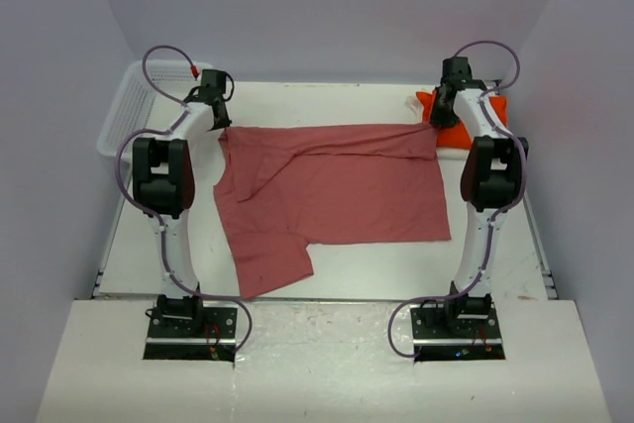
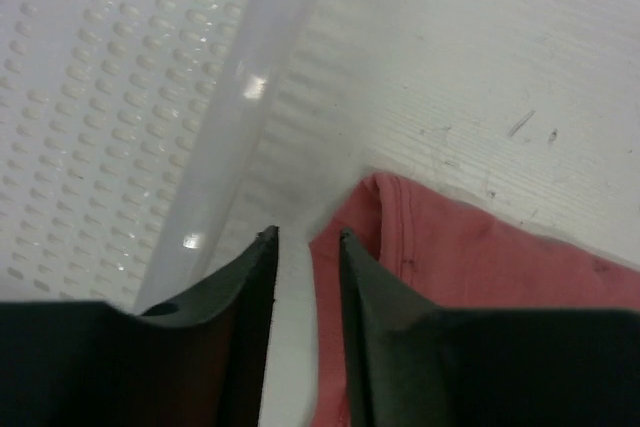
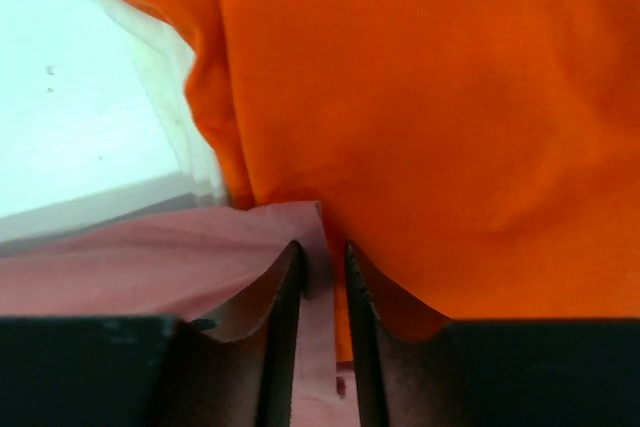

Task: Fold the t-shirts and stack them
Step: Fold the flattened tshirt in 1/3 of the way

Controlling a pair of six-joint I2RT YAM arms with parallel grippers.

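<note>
1. White flat table: carries everything listed. The two arm bases are bolted at its near edge.
2. Dusty rose-red soft cloth t-shirt: lies spread across the middle of the table, between the two arms. One flap reaches toward the near edge on the left. The far-left part is rumpled with diagonal folds, and the far edge runs roughly straight from one gripper to the other.
3. Left gripper: low over the far-left corner of the rose-red t-shirt. The jaws stand slightly apart, with bare table showing in the gap. The shirt's hemmed edge lies just beside the right-hand finger and is not caught between the two.
4. Right gripper: low over the far-right corner of the rose-red t-shirt. The jaws stand a narrow gap apart, and a peaked corner of the rose cloth sits at the fingertips and shows through the gap.
5. Bright orange soft cloth t-shirt: folded flat at the far right of the table, just beyond the right gripper, touching the rose-red corner.
6. Thin white cloth: only an edge shows, beside and partly under the orange t-shirt.
7. White plastic mesh basket: at the far-left corner, its wall just beside the left gripper.
</note>
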